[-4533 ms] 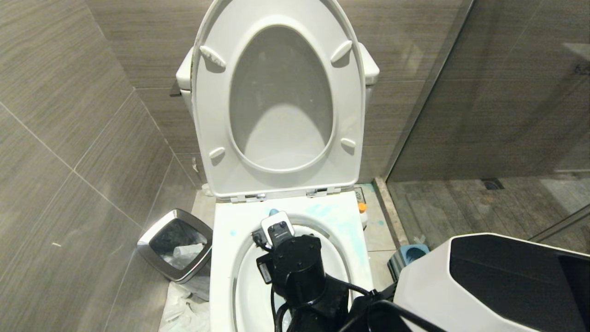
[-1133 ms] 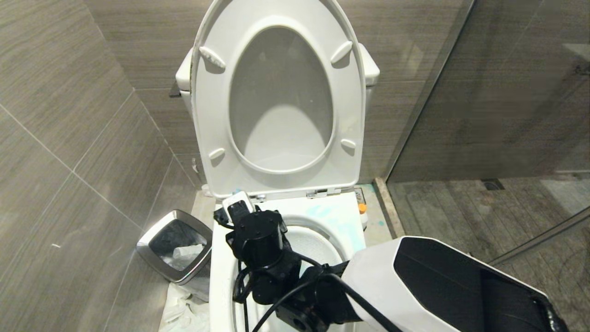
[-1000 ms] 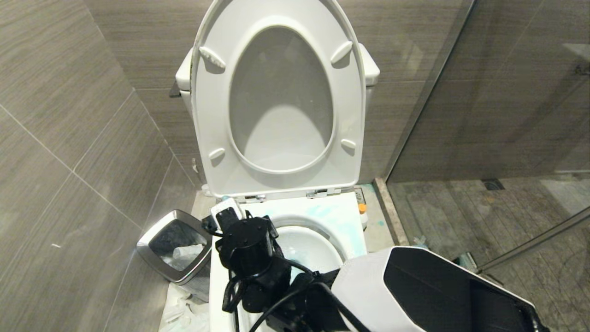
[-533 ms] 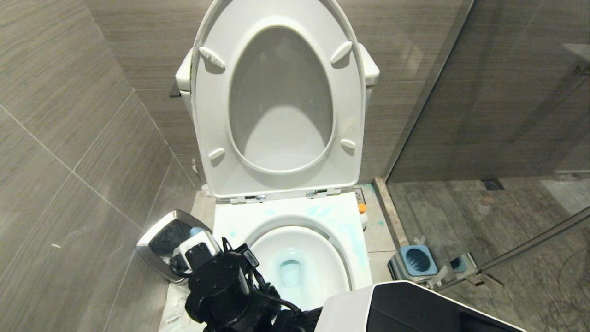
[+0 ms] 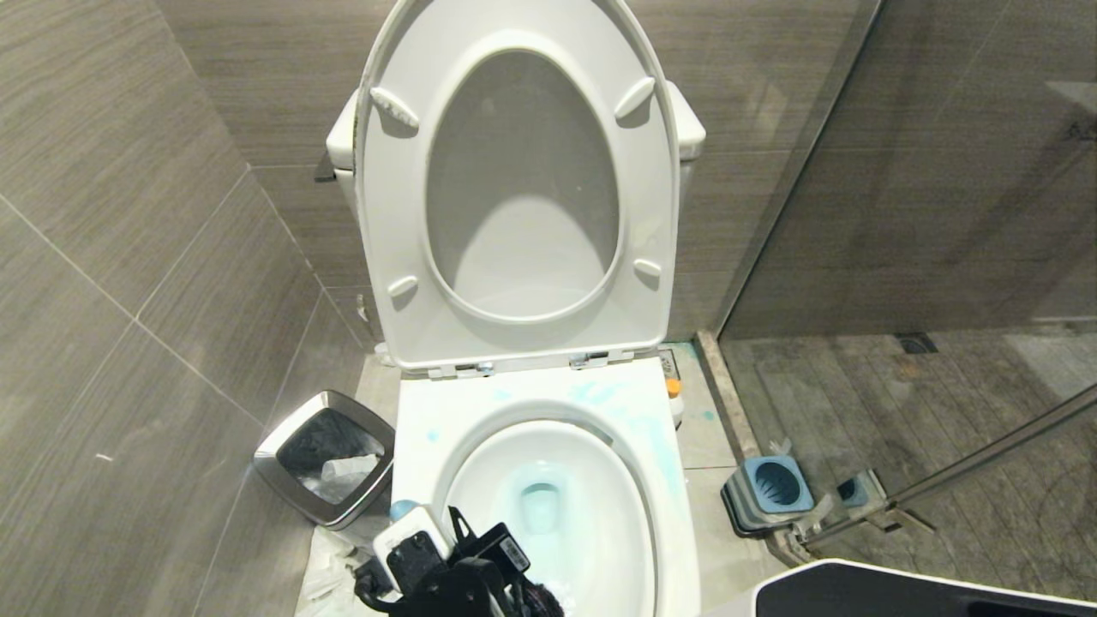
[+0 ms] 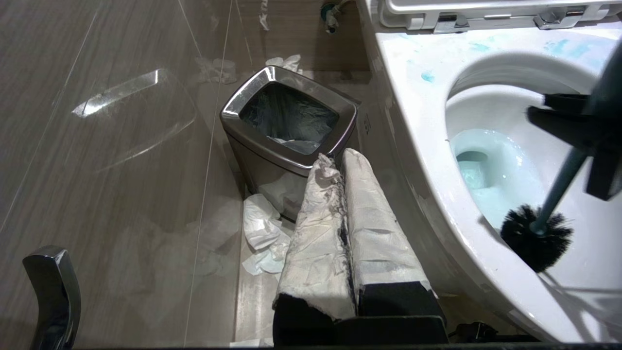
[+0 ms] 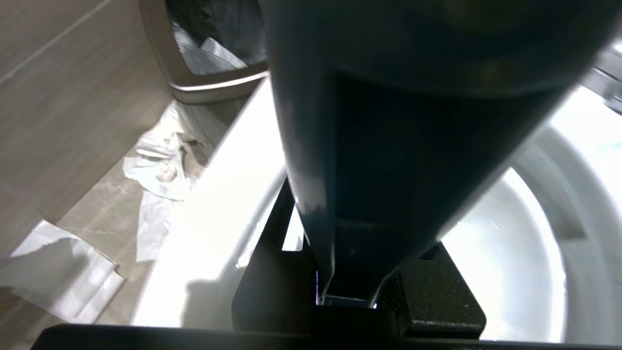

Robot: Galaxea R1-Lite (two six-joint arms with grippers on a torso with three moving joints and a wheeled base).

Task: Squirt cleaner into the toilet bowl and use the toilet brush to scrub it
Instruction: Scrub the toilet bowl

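I have the right gripper (image 5: 446, 570) low at the near-left edge of the toilet bowl (image 5: 411, 446), and its fingers (image 7: 437, 301) are clamped on the toilet brush (image 6: 554, 194). From the right wrist camera the dark teal handle (image 7: 388, 121) fills most of the view, wedged between the black pads. From the left wrist camera I can see the slim handle slanting down into the bowl, with the black bristle head (image 6: 537, 238) against the white inner wall on the near side, above and beside the water rather than in it.

The cleaner (image 5: 540, 506) shows as pale turquoise water pooled at the drain, plus thin blue smears (image 5: 638, 420) across the flat rim on the right and toward the hinges, and a small dab (image 5: 432, 434) on the left rim. Seat and lid (image 5: 514, 188) stand upright against the tank.

My left gripper (image 6: 340, 218) is parked low beside the toilet's left flank, its two padded, paper-wrapped fingers pressed together with nothing between them, pointing toward the steel waste bin (image 5: 330, 454). The bin sits on the floor just left of the toilet, with crumpled tissue (image 6: 262, 233) lying on the floor in front of it. The light-blue brush holder (image 5: 767, 488) stands on the floor to the right of the bowl, near the glass shower partition
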